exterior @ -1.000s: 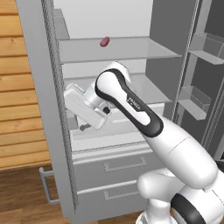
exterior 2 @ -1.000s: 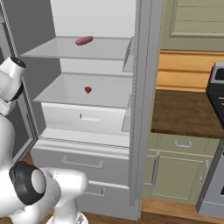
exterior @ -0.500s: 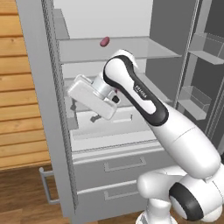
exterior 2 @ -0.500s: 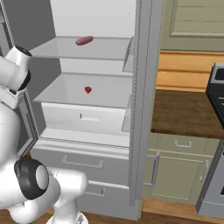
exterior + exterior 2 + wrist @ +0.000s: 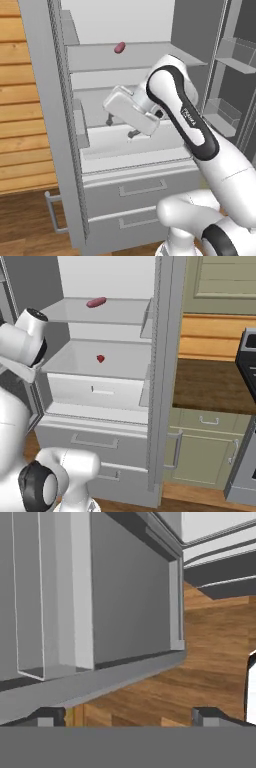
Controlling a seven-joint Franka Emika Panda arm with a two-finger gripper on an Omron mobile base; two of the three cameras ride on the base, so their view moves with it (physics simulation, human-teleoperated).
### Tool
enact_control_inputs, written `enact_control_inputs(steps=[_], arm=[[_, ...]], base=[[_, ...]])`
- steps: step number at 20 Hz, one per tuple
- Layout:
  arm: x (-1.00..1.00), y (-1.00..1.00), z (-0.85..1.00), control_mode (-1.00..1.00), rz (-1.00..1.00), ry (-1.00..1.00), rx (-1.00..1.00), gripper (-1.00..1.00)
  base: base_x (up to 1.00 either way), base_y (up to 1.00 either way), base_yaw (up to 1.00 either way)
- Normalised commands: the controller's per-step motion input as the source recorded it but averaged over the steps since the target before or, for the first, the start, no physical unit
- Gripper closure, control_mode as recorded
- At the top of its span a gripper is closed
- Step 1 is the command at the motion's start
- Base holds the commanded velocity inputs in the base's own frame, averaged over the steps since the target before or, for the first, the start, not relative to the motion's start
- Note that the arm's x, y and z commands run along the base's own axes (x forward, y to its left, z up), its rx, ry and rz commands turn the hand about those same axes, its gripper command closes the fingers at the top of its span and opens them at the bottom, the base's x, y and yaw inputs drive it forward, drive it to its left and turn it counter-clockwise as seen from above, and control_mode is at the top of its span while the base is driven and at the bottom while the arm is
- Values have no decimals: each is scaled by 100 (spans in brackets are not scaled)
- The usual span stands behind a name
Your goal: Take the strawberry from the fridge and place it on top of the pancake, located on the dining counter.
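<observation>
The fridge (image 5: 131, 189) stands open, its white shelves showing. The strawberry (image 5: 100, 358), a tiny red berry, lies on the middle shelf above a white inner drawer (image 5: 102, 391). My gripper (image 5: 121, 127) hangs in front of that shelf level, left of the arm's elbow, open with nothing between its fingers. In the hand view the gripper (image 5: 129, 717) looks past the fridge door's inner side toward wooden floor, and its fingertips (image 5: 47, 716) stand wide apart. The pancake and the dining counter are out of view.
A pinkish oval lump (image 5: 119, 47) (image 5: 96, 302) rests on the top shelf. The right door (image 5: 225, 110) is swung open with bins on it. A brown-topped counter (image 5: 215, 386) with green cabinets and a stove (image 5: 247, 356) stand to the fridge's right.
The arm has swung up and to the right, carrying the hand closer in front of the fridge shelves. The gripper has stayed open and the strawberry has not moved.
</observation>
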Motion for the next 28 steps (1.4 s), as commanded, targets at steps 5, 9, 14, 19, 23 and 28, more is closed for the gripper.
enact_control_inputs(steps=[5, 9, 14, 19, 23, 28], arm=[[-15, -98, 0, -100, -2, -31, -20, -100], [0, -100, 0, -100, 0, -33, -37, -100], [0, -87, -1, -100, 0, -17, -56, -100], [-23, -45, -4, -100, -23, 0, -23, -100], [-71, -29, -29, -100, -37, -1, -3, -100], [-18, -22, -51, -100, -8, -14, 5, -100]], base=[[0, 0, 0], [0, 0, 0], [0, 0, 0], [0, 0, 0], [0, 0, 0], [0, 0, 0]])
